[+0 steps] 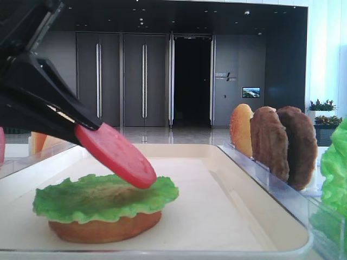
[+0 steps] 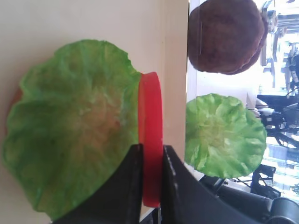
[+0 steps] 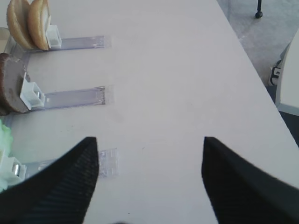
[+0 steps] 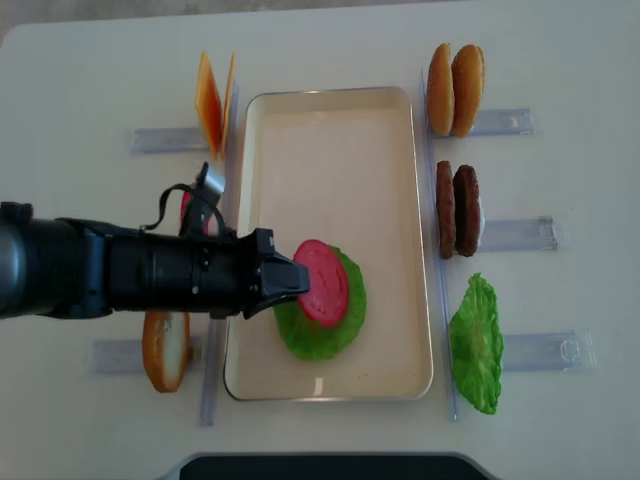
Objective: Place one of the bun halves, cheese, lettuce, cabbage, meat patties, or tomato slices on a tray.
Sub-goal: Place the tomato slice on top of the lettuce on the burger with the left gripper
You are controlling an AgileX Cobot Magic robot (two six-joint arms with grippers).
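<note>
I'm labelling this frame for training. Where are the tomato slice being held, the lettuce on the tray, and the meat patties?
tomato slice (image 4: 322,282), overhead view, centre of its red face.
lettuce (image 1: 81,203), low front view, left part of the leaf, over the bun.
meat patties (image 4: 455,210), overhead view, the gap-side edge of the upright pair.

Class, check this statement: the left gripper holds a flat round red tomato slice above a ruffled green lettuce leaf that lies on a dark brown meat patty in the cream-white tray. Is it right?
Not quite. The ruffled green lettuce leaf lies on a smooth golden-brown bun half, not a meat patty, as the low exterior view shows. Otherwise right: the left gripper holds the flat round red tomato slice above it, in the cream-white tray.
</note>
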